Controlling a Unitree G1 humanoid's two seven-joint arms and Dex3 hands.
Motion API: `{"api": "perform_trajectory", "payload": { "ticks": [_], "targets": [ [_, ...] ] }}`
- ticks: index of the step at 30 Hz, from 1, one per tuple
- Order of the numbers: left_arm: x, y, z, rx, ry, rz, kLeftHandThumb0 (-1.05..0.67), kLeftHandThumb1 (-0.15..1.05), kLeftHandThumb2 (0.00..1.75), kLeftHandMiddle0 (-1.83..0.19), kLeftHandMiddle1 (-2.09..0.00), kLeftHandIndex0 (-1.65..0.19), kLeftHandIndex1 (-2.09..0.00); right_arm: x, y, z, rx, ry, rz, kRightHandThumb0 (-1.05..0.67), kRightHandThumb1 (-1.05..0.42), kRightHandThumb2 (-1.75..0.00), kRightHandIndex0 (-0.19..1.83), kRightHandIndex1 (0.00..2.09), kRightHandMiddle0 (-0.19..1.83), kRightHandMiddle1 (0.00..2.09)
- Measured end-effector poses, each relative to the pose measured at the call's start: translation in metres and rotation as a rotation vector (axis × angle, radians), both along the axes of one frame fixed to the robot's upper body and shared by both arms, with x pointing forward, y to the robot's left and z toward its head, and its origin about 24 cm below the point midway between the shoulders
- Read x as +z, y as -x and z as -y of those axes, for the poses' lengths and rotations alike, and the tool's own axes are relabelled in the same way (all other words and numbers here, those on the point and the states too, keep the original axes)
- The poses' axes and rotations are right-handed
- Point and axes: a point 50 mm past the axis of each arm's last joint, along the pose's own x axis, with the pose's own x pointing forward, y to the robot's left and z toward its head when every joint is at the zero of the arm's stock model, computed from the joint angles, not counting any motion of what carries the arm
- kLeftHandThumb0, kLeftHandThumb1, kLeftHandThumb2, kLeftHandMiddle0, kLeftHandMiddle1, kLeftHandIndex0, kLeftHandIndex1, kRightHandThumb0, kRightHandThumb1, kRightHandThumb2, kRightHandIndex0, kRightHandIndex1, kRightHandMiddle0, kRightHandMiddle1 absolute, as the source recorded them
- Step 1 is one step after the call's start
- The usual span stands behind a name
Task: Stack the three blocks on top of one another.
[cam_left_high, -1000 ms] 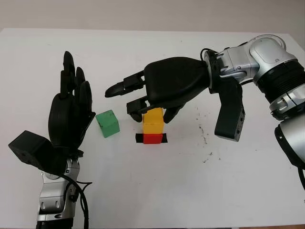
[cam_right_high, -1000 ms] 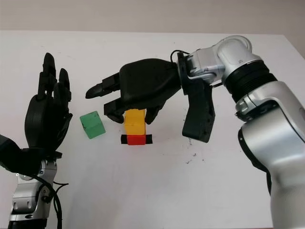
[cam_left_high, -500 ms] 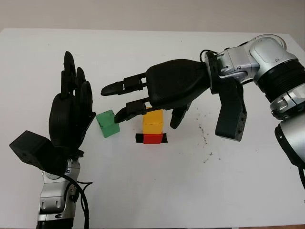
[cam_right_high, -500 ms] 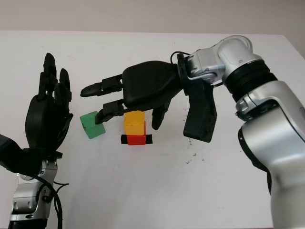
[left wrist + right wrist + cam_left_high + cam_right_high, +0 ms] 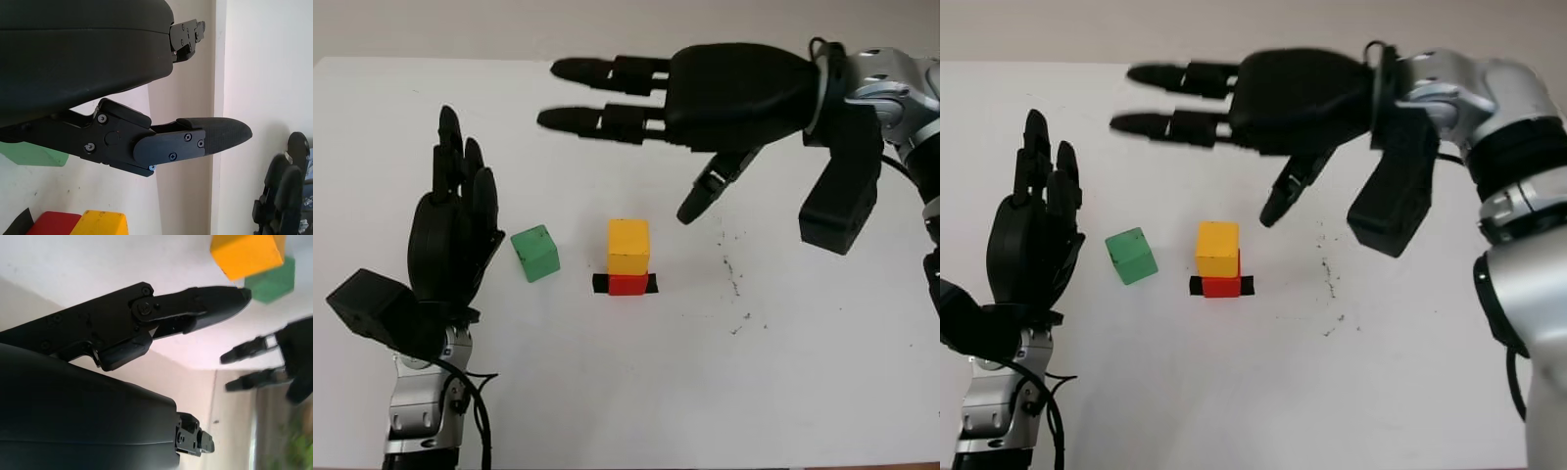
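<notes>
Yellow cube: my small yellow block [image 5: 628, 245] sits on top of the red block [image 5: 628, 284], mid-table.
Red cube: it rests on a strip of black tape [image 5: 600, 284] on the white table [image 5: 705, 392].
Green cube: the small green block [image 5: 535, 253] stands alone just left of the stack, apart from it.
My right hand [image 5: 705, 93]: open, holding nothing, raised over the far side of the table, beyond the stack.
My left hand [image 5: 450, 235]: open, empty, upright at the left, near the green block.
</notes>
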Motion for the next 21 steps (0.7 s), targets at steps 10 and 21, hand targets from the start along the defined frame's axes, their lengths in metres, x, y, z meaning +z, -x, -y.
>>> {"api": "perform_trajectory", "payload": {
  "ticks": [10, 21],
  "targets": [
    [0.005, 0.002, -0.013, 0.014, -0.048, -0.008, -0.72, 1.05, 0.41, 0.19, 0.0, 0.19, 0.0, -0.091, -0.001, 0.043, -0.311, -0.507, -0.356, -0.88, -1.05, -0.61, -0.19, 0.0, -0.19, 0.0],
    [0.019, 0.005, -0.03, 0.109, -0.262, -0.059, -0.76, 1.05, 0.16, 0.14, -0.05, 0.13, -0.04, -0.136, 0.016, 0.028, -0.408, -0.893, -0.656, -0.79, -1.05, -0.72, -0.19, 0.0, -0.19, 0.0]
  ]
}}
